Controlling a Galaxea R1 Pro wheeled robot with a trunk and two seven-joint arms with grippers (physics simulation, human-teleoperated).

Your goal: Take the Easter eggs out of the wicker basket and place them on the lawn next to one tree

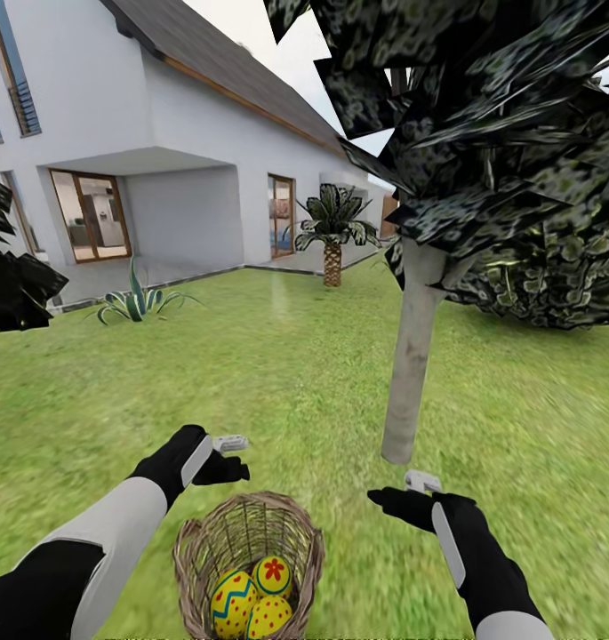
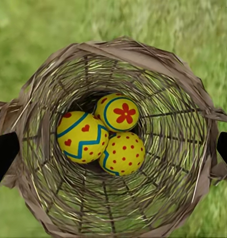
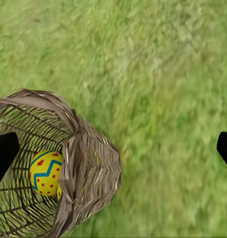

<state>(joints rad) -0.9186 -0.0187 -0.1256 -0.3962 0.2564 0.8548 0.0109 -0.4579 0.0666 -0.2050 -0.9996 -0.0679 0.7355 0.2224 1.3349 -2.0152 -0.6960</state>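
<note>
The wicker basket [image 1: 200, 544] stands on the lawn [image 1: 277, 373] just in front of me. Three Easter eggs lie inside it: a zigzag egg [image 1: 232, 604], a flower egg [image 1: 273, 576] and a red-dotted egg [image 1: 270, 617]. My left gripper [image 1: 228, 457] hovers open over the basket's far rim. In the left wrist view the zigzag egg [image 2: 82, 137], flower egg [image 2: 118, 112] and dotted egg [image 2: 123, 153] sit between its spread fingers [image 2: 4, 154]. My right gripper [image 1: 388, 494] is open above grass, right of the basket [image 3: 88, 168]. The grey-trunked tree [image 1: 413, 356] rises just beyond it.
A white house [image 1: 188, 151] with a paved patio [image 1: 100, 276] closes the far side of the lawn. A small palm [image 1: 332, 240] and a spiky plant [image 1: 137, 302] stand at the patio's edge. Dark foliage [image 1: 11, 276] reaches in at the left, and a leafy bush [image 1: 544, 284] sits at the right.
</note>
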